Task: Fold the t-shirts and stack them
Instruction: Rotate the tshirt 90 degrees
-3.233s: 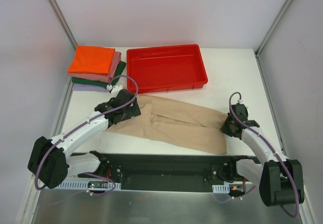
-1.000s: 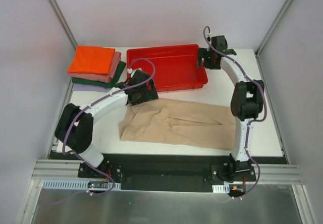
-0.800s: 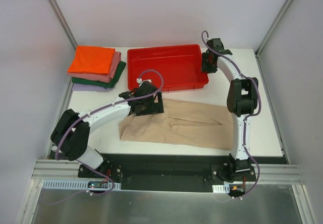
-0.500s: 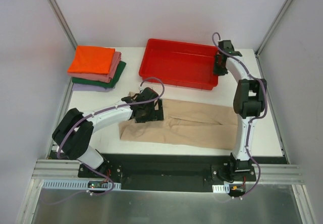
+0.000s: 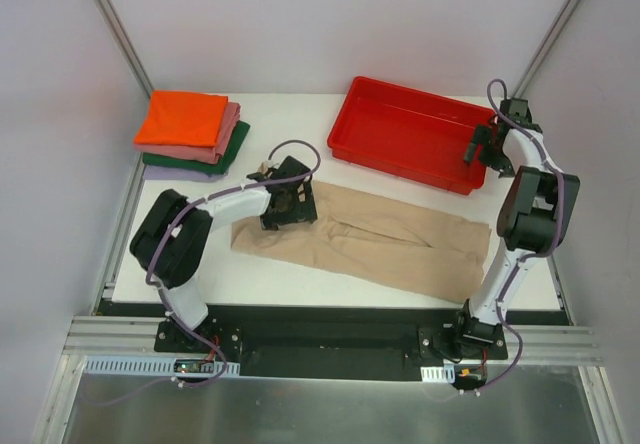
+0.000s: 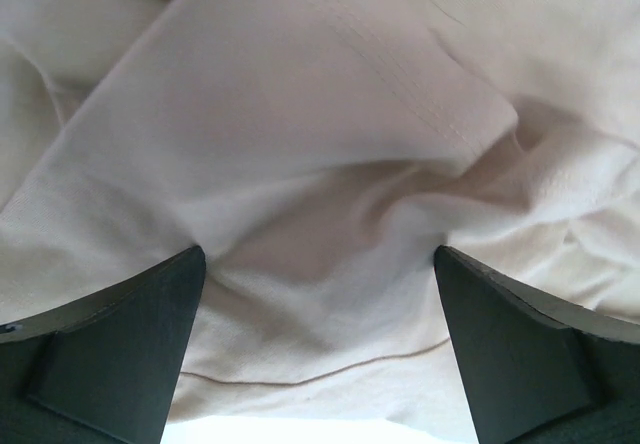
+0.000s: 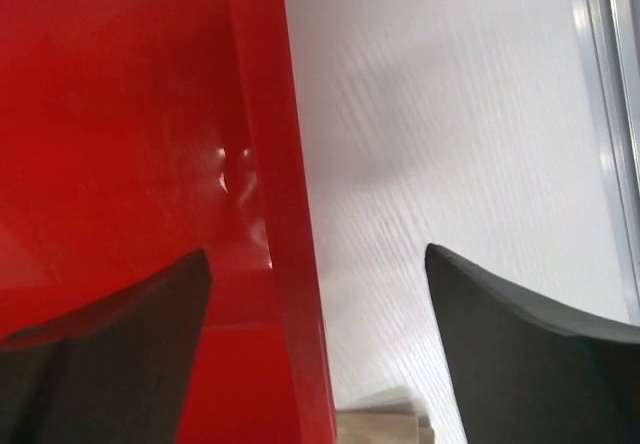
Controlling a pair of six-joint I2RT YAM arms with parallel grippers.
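Note:
A large pair of beige trousers lies spread and creased across the middle of the table. My left gripper [image 5: 290, 204] hovers low over its upper left part, open. In the left wrist view the dark fingers [image 6: 110, 359] stand wide apart over rumpled beige cloth [image 6: 320, 164], with nothing held between them. Folded t-shirts are stacked at the back left: orange [image 5: 182, 117] on top, then pink [image 5: 228, 132], dark green [image 5: 236, 144] and lavender [image 5: 172, 173]. My right gripper [image 5: 479, 151] is open at the right end of the red tray.
The red tray [image 5: 410, 134] sits askew at the back right. Its wall [image 7: 285, 264] runs between my right fingers [image 7: 530, 349], touching neither. A corner of beige cloth [image 7: 385, 426] shows below it. Metal frame posts stand at the table's back corners.
The red tray has slid to the right and turned, carried by the right gripper, whose jaws have since opened off its rim. The left gripper has moved right along the beige trousers, which now lie skewed.

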